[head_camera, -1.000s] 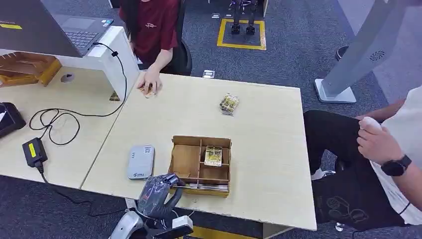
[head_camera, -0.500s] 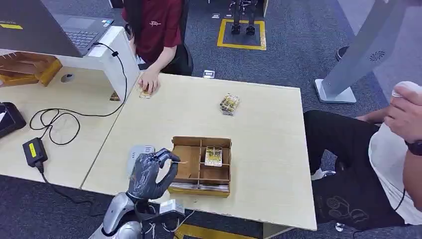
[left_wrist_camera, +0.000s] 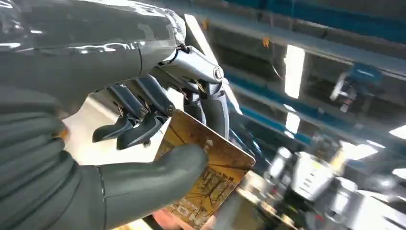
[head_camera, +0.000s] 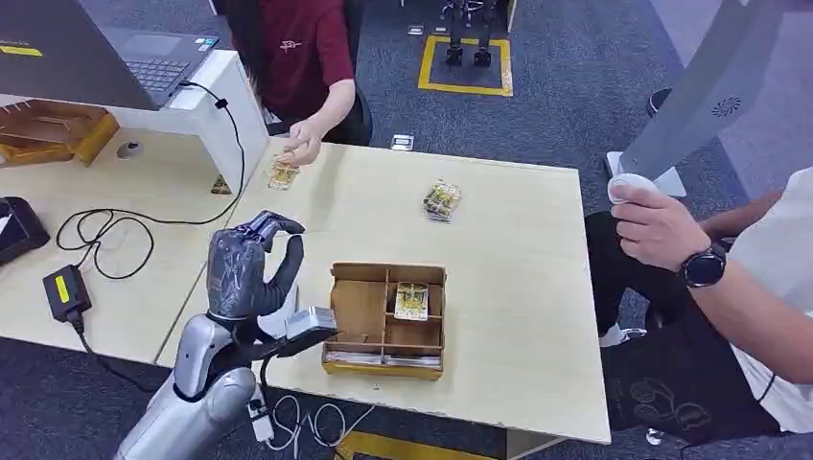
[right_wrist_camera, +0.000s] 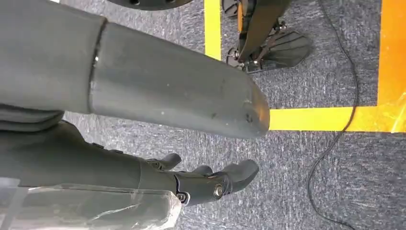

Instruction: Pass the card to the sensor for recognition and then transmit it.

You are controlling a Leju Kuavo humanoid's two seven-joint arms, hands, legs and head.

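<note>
My left hand [head_camera: 251,268] is raised above the near left part of the light wooden table [head_camera: 508,287], just left of the wooden box [head_camera: 357,311]. The left wrist view shows a brown-and-gold card [left_wrist_camera: 210,175] pinched between the thumb [left_wrist_camera: 148,184] and the dark fingers [left_wrist_camera: 139,117] of that left hand [left_wrist_camera: 119,191]. The grey-white sensor lies under that hand and is partly hidden by it. My right hand [right_wrist_camera: 210,184] hangs over the grey carpet, its fingers loosely apart and holding nothing.
The box holds one card [head_camera: 411,300] in a compartment and a stack [head_camera: 383,361] in its front slot. A card pack [head_camera: 442,200] lies farther back. A person in red reaches over a card [head_camera: 282,174]. Another person's hand [head_camera: 657,225] holds a white object at the right.
My left hand has risen from the box's near edge with the card and moved back and left over the sensor. The person in red has lifted their hand off the card.
</note>
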